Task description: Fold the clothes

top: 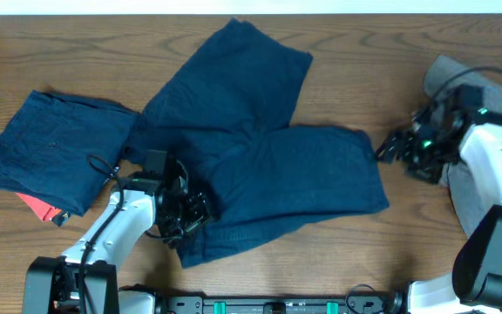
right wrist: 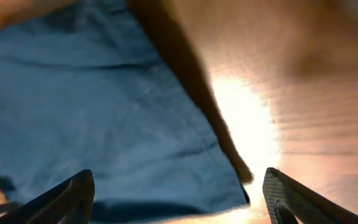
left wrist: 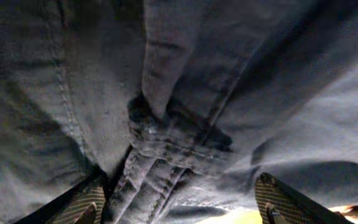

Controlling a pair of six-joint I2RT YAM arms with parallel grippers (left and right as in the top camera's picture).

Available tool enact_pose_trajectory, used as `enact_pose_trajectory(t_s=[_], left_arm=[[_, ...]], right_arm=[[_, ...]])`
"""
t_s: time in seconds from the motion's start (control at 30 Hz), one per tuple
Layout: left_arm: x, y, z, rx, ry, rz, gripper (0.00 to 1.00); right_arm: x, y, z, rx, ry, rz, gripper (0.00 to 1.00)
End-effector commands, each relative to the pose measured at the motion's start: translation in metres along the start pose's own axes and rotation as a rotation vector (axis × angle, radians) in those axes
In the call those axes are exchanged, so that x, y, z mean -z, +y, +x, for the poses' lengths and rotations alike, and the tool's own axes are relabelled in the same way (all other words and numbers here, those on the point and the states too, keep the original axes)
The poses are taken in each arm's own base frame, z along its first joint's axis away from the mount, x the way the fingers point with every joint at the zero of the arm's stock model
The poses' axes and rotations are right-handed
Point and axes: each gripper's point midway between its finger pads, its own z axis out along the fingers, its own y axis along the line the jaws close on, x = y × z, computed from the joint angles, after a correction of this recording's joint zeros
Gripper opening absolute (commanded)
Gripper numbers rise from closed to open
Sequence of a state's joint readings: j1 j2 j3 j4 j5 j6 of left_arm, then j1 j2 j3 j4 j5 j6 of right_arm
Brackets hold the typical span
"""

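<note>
Dark navy shorts lie spread and wrinkled across the middle of the wooden table. A folded navy garment lies at the left. A light grey garment lies at the right edge, partly under my right arm. My left gripper is open at the shorts' lower left edge; in the left wrist view its fingers straddle bunched seamed fabric. My right gripper is open just right of the shorts' right corner; in the right wrist view its fingers flank the blue cloth's corner.
Something red peeks out from under the folded garment at the left. Bare wood lies between the shorts and the grey garment. The table's far edge runs along the top.
</note>
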State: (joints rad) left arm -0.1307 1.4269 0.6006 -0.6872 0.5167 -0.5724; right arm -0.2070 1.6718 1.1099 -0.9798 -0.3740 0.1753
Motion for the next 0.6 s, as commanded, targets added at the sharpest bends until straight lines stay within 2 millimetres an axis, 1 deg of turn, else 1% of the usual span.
enact_pose_trajectory(t_s=[0.0, 0.07, 0.17, 0.23, 0.33, 0.4, 0.47, 0.53, 0.57], left_arm=[[0.0, 0.012, 0.003, 0.06, -0.009, -0.044, 0.79], [0.007, 0.014, -0.001, 0.065, -0.056, -0.058, 0.8], [0.021, 0.01, -0.006, 0.052, -0.14, -0.039, 0.81], [0.032, 0.008, -0.013, 0.036, -0.218, -0.034, 0.83], [0.047, 0.011, -0.025, 0.022, -0.333, -0.05, 0.83], [0.052, 0.005, -0.03, 0.007, -0.37, -0.026, 0.82], [0.053, 0.001, -0.034, -0.001, -0.386, -0.013, 0.82], [0.054, 0.001, -0.035, -0.002, -0.39, -0.01, 0.82], [0.054, 0.0, -0.035, -0.003, -0.391, -0.009, 0.82]], right_arm=[[-0.02, -0.008, 0.018, -0.106, 0.047, 0.023, 0.85], [-0.026, -0.011, 0.023, -0.109, 0.059, 0.027, 0.84], [-0.029, -0.014, 0.028, -0.11, 0.062, 0.034, 0.84], [-0.028, -0.014, 0.027, -0.097, 0.051, 0.031, 0.85], [-0.025, -0.008, 0.023, -0.048, 0.023, 0.023, 0.84], [-0.024, 0.004, 0.019, 0.039, -0.002, -0.012, 0.83], [-0.023, 0.029, 0.011, 0.189, -0.045, -0.093, 0.83], [-0.023, 0.049, 0.006, 0.281, -0.084, -0.143, 0.83], [-0.024, 0.059, 0.003, 0.317, -0.107, -0.159, 0.85]])
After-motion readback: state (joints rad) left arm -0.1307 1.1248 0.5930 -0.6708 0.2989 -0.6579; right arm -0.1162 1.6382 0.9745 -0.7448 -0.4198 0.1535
